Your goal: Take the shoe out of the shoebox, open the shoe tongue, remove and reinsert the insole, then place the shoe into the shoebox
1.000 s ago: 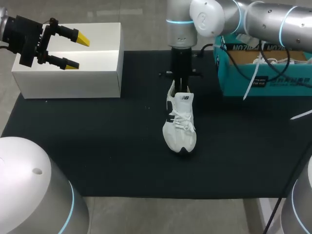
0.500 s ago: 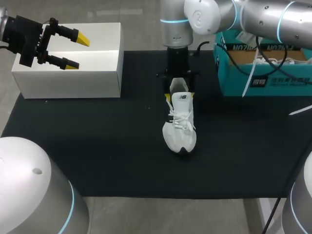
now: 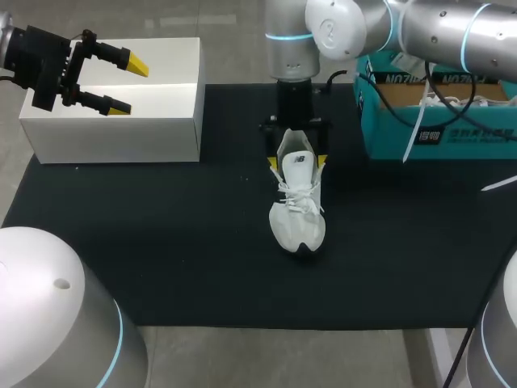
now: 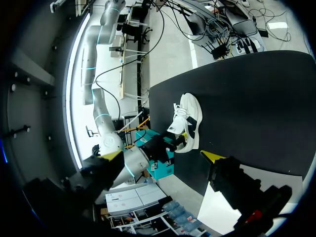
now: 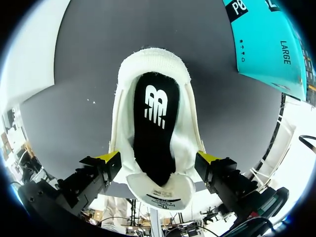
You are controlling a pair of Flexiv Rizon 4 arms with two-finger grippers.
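White sneaker (image 3: 297,206) upright on black mat (image 3: 161,242). Right gripper (image 3: 297,158) spread wide astride sneaker's heel. Only its wrist view shows black insole (image 5: 154,128) inside. Left gripper (image 3: 129,86), far from sneaker, gapes empty.

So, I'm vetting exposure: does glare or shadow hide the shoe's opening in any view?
Head view: the white box is very bright, yet the shoe stands out on the black mat. Right wrist view: the dark insole is evenly lit, logo plain. Left wrist view: no glare on the shoe; its opening too small to judge.
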